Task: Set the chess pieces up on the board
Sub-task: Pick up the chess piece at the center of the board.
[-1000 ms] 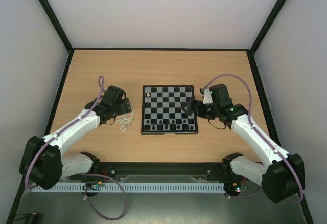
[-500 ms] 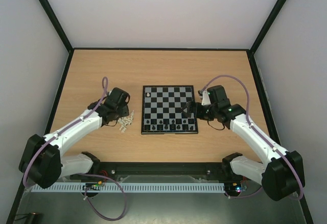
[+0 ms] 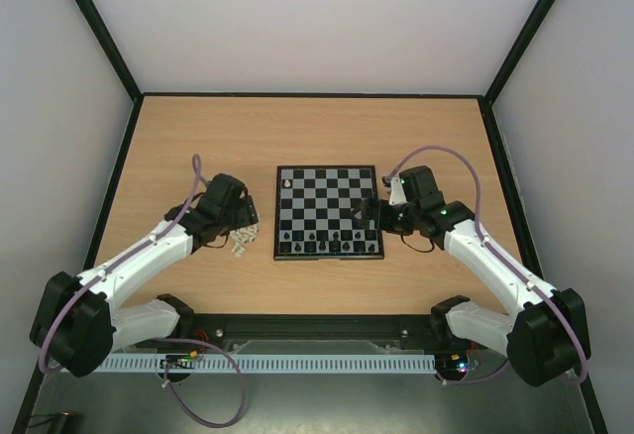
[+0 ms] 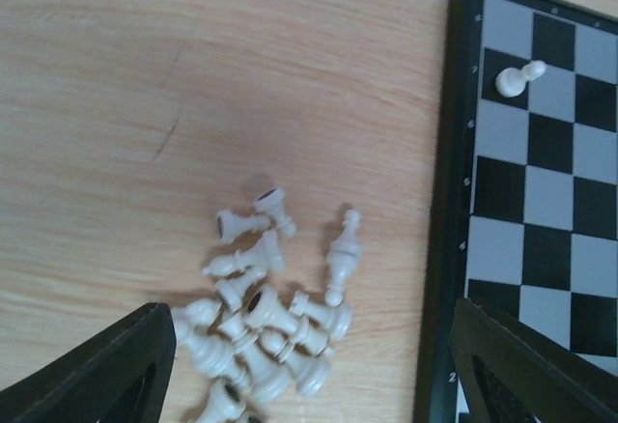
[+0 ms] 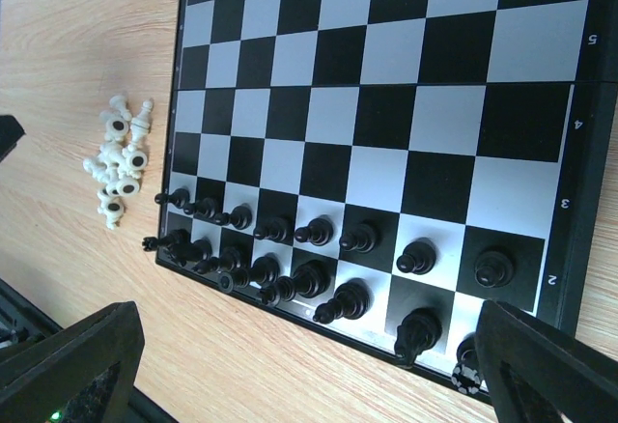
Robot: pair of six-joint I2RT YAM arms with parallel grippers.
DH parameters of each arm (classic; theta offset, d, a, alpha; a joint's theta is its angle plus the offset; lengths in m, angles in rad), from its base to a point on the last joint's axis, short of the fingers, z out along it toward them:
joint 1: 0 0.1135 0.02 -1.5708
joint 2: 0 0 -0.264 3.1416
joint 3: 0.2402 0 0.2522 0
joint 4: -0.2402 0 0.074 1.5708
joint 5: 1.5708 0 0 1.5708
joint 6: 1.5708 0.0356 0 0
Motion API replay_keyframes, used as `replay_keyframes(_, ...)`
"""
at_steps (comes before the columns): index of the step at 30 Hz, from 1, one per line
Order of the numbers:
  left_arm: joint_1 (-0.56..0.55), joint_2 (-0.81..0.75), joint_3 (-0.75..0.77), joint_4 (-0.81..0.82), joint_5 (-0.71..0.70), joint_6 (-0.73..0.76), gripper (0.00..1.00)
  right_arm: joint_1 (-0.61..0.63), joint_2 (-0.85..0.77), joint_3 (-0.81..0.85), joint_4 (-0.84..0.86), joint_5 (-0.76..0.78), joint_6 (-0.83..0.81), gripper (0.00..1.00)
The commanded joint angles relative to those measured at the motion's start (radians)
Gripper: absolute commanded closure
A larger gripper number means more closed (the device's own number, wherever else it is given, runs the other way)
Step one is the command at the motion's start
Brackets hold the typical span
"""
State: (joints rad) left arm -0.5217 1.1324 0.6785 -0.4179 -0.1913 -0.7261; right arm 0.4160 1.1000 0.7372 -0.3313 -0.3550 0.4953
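The board (image 3: pixel 327 191) lies at the table's middle. Black chess pieces (image 3: pixel 327 246) stand in its two near rows, also in the right wrist view (image 5: pixel 319 259). One cream-white pawn (image 3: pixel 287 184) stands at the far left of the board; it also shows in the left wrist view (image 4: pixel 517 77). Several white pieces (image 3: pixel 241 241) lie in a heap left of the board, seen close in the left wrist view (image 4: pixel 266 317). My left gripper (image 3: pixel 243 222) hangs open over that heap (image 4: pixel 309 384), holding nothing. My right gripper (image 3: pixel 369 211) is open and empty above the board's near right part (image 5: pixel 309 375).
The board's black border (image 4: pixel 439 249) runs just right of the white heap. Dark rails edge the wooden table (image 3: pixel 178 147) on the left, right and back. The arm bases and a cable strip (image 3: pixel 297 363) sit along the near edge.
My left gripper has shifted a little nearer, towards the white heap. My right gripper has edged slightly left over the board's right side. No piece has moved.
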Motion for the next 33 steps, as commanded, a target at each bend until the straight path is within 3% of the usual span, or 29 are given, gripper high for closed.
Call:
replay_keyframes(1,-0.004,0.076,0.082,0.045,0.018,0.072,0.2,0.009,0.009,-0.01,-0.03,0.003,-0.017,0.04)
replay_keyframes(10,0.022,0.188,0.124,0.087,0.064,0.134,0.38,0.01,0.004,-0.012,-0.032,0.01,-0.016,0.05)
replay_keyframes(15,0.049,0.245,0.144,0.071,0.036,0.137,0.64,0.011,0.001,-0.014,-0.032,0.009,-0.015,0.05)
replay_keyframes(24,0.049,0.307,0.149,0.056,-0.01,0.136,0.66,0.013,0.0,-0.016,-0.027,0.002,-0.018,0.05)
replay_keyframes(28,0.049,0.348,0.156,0.046,-0.053,0.141,0.63,0.013,-0.001,-0.018,-0.026,0.001,-0.016,0.05)
replay_keyframes(29,0.05,0.356,0.156,0.048,-0.06,0.142,0.65,0.013,-0.002,-0.018,-0.027,0.0,-0.017,0.05)
replay_keyframes(31,0.053,0.374,0.159,0.049,-0.065,0.146,0.86,0.014,-0.002,-0.019,-0.026,-0.002,-0.017,0.05)
replay_keyframes(33,0.054,0.395,0.164,0.053,-0.067,0.148,0.9,0.015,-0.003,-0.019,-0.026,-0.001,-0.015,0.05)
